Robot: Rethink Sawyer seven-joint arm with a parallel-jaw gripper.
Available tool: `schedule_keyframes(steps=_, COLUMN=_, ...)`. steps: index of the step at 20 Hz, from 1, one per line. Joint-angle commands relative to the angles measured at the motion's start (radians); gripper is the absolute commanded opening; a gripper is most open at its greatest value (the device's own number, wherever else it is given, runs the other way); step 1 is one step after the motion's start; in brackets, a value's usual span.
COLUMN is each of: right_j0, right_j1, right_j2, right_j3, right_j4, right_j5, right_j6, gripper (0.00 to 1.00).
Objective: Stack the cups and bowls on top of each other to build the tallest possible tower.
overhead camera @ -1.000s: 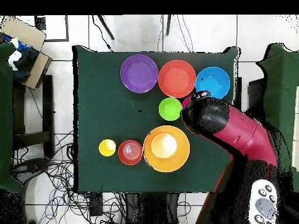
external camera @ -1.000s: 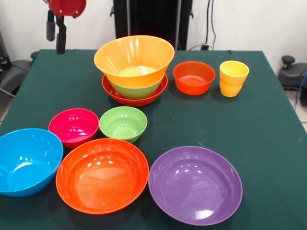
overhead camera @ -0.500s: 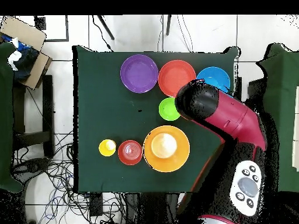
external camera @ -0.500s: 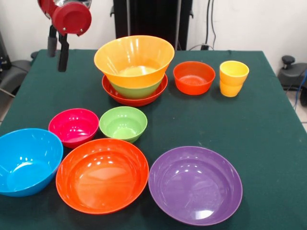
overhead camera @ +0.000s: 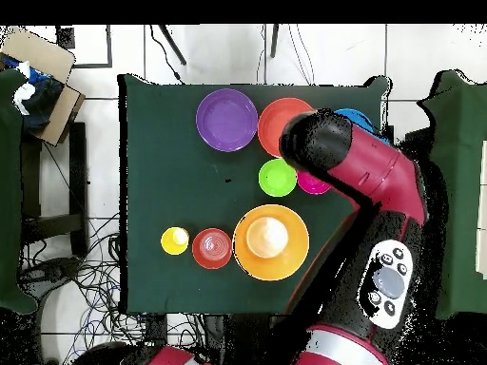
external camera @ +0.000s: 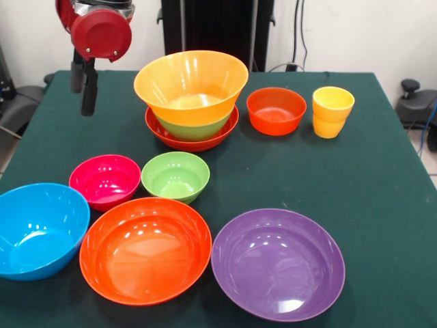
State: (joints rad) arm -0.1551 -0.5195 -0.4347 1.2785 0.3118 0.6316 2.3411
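Overhead, the empty black gripper (external camera: 83,85) hangs above the green table, prongs wide apart, clear of the glossy magenta plastic bowl (external camera: 105,180).

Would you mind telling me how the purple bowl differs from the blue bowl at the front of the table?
The purple bowl is wide and shallow, almost plate-like; the blue bowl is deeper with steeper walls. The purple bowl lies fully in the front view, whereas the blue bowl is cut by the picture's edge there. In the overhead view the arm partly covers the blue bowl, not the purple. Both are glossy, empty, upright and unstacked.
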Motion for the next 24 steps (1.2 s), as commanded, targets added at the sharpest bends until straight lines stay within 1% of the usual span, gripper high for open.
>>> schedule_keyframes(steps=1, right_j0=0.041, right_j1=0.081, right_j2=0.015, right_j3=-0.120, right_j4=0.052, right_j5=0.194, right_j6=0.285, gripper=1.00)
schedule_keyframes(steps=5, right_j0=0.054, right_j1=0.114, right_j2=-0.003, right_j3=-0.178, right_j4=0.075, right_j5=0.227, right_j6=0.331, gripper=1.00)
schedule_keyframes(steps=10, right_j0=0.070, right_j1=0.169, right_j2=-0.024, right_j3=-0.267, right_j4=0.120, right_j5=0.271, right_j6=0.407, gripper=1.00)
schedule_keyframes(steps=15, right_j0=0.081, right_j1=0.205, right_j2=-0.055, right_j3=-0.337, right_j4=0.144, right_j5=0.321, right_j6=0.457, gripper=1.00)
schedule_keyframes(steps=20, right_j0=0.083, right_j1=0.242, right_j2=-0.072, right_j3=-0.382, right_j4=0.165, right_j5=0.315, right_j6=0.487, gripper=1.00)
schedule_keyframes(steps=24, right_j0=0.080, right_j1=0.272, right_j2=-0.086, right_j3=-0.429, right_j4=0.177, right_j5=0.329, right_j6=0.512, gripper=1.00)
